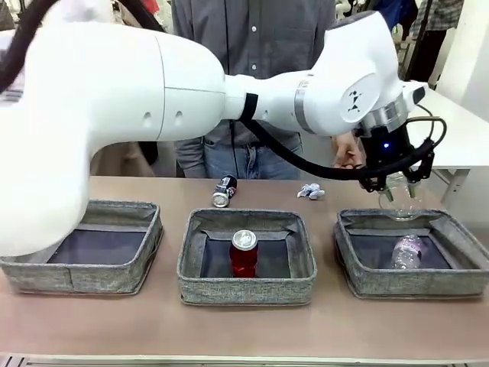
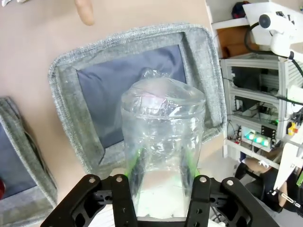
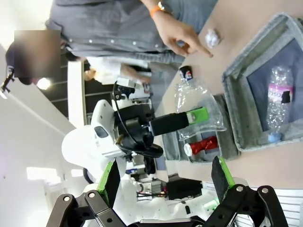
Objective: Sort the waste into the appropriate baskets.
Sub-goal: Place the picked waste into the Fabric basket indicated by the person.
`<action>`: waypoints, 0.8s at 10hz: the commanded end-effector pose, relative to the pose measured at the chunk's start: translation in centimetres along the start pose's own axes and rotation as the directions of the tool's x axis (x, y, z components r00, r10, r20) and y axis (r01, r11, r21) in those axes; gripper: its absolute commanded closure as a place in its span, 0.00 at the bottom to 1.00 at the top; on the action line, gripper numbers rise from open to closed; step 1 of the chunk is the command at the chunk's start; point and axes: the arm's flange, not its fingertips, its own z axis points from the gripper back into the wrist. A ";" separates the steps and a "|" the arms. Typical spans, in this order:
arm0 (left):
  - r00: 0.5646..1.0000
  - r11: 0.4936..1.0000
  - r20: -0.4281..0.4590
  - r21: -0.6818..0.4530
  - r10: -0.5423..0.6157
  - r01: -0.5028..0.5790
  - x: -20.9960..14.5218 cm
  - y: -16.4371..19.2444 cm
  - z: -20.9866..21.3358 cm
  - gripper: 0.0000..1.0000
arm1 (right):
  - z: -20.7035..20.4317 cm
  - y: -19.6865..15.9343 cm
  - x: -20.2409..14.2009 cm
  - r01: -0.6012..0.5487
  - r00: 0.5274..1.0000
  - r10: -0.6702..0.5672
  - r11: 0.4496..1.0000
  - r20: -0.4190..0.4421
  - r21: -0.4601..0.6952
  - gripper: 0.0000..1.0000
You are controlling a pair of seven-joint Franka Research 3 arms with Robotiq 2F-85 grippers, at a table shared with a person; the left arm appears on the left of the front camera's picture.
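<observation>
Table: tan, three grey baskets in a row.
Left gripper: clamped on the clear plastic cup, hanging over the right basket (apparently clear of its rim; glare hampers).
Right gripper: jaws wide, empty.
Same basket: clear plastic bottle lying inside.
Middle basket: red soda can, upright.
Beyond baskets: dark can, paper wad, on tabletop.

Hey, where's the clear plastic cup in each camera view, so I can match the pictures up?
Front view: clear plastic cup at right, held by the left gripper above the far rim of the right-hand basket.
Left wrist view: cup at centre, in that gripper, basket behind it.
Right wrist view: cup at centre, left of that basket.
Shared landmark: the basket holding the plastic bottle.
</observation>
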 end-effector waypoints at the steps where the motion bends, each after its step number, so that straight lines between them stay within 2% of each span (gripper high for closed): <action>1: 1.000 0.999 0.008 0.035 0.011 -0.011 1.2 -1.1 0.3 0.63 | 0.2 0.4 0.1 -0.001 1.000 0.000 1.000 0.018 0.014 0.00; 2: 1.000 0.999 0.003 0.030 0.011 -0.012 1.1 -1.2 0.3 0.63 | 0.2 0.4 0.1 -0.001 1.000 0.000 1.000 0.018 0.014 0.00; 3: 1.000 1.000 -0.014 0.020 -0.004 0.005 1.2 -1.3 0.3 0.11 | 0.2 0.4 0.1 -0.001 1.000 0.000 1.000 0.018 0.014 0.00; 5: 1.000 0.999 -0.010 0.025 -0.021 0.021 0.9 -1.4 0.3 0.00 | 0.2 0.4 0.1 -0.001 1.000 0.000 1.000 0.018 0.014 0.00; 8: 0.999 0.999 -0.013 0.031 -0.029 0.030 0.6 -1.4 0.4 0.00 | 0.2 0.4 0.1 -0.001 1.000 0.000 1.000 0.018 0.014 0.00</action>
